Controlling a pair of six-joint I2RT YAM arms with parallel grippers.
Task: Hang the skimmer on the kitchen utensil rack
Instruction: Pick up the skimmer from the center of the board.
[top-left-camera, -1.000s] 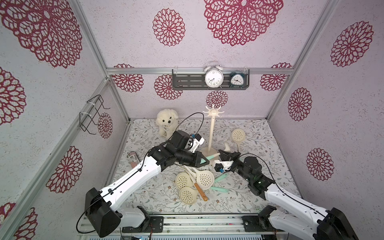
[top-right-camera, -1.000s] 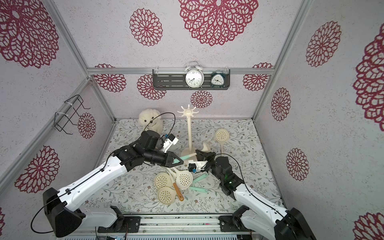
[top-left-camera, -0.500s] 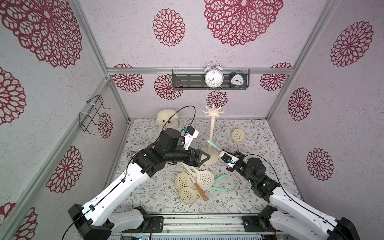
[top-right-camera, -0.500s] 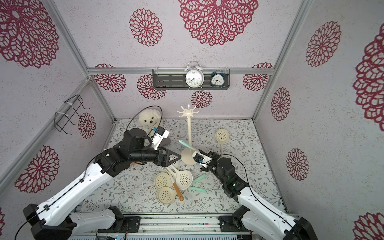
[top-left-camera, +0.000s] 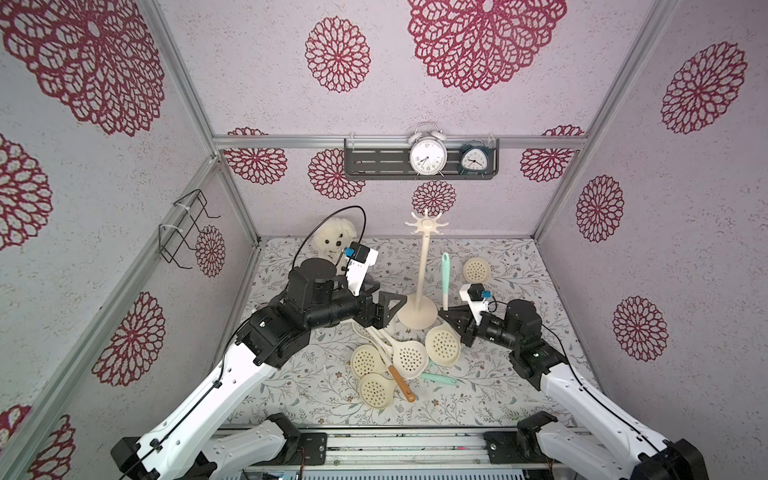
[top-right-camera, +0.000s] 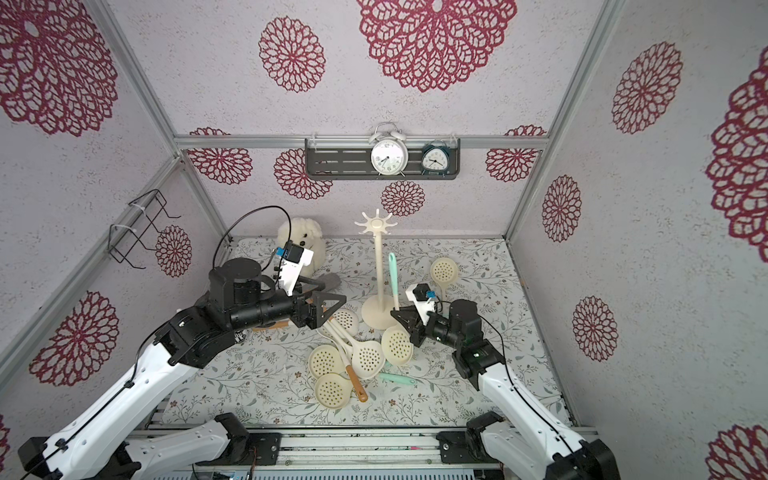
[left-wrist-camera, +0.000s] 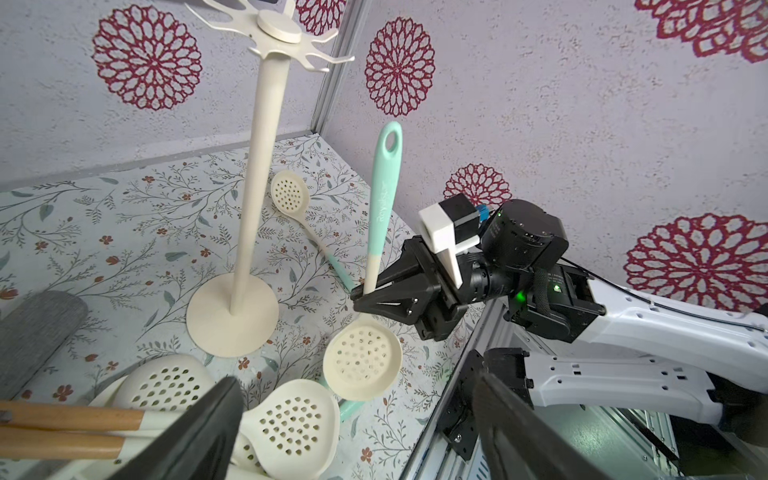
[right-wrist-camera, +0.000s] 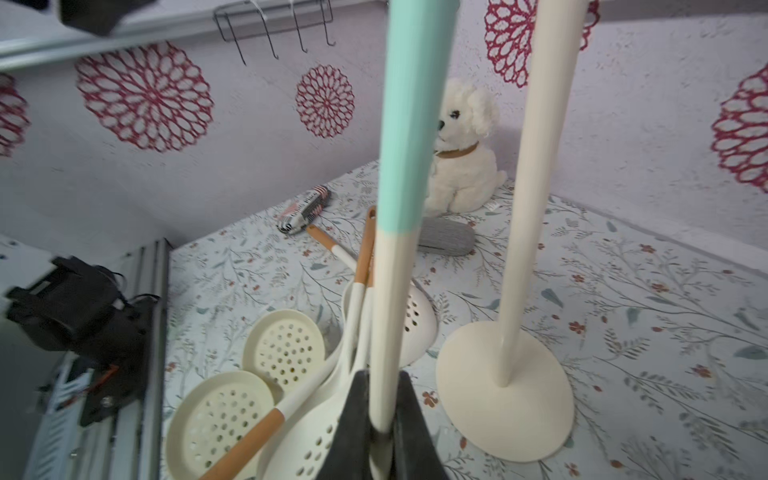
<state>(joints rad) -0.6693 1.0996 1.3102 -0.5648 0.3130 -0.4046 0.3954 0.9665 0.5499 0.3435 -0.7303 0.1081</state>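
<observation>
At left wrist, skimmer (left-wrist-camera: 382, 199) eyelet shows — right wrist, shaft only

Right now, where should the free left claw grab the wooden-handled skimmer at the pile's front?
By the wooden handle near its free end, from above, with the left claw straddling it. Other skimmers' shafts lie across it, but its end juts clear toward the front.

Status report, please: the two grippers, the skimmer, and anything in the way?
Left gripper open, empty. Right gripper shut on mint-handled skimmer, upright beside kitchen utensil rack. Hooks bare; loose skimmers by base and at back right.
</observation>
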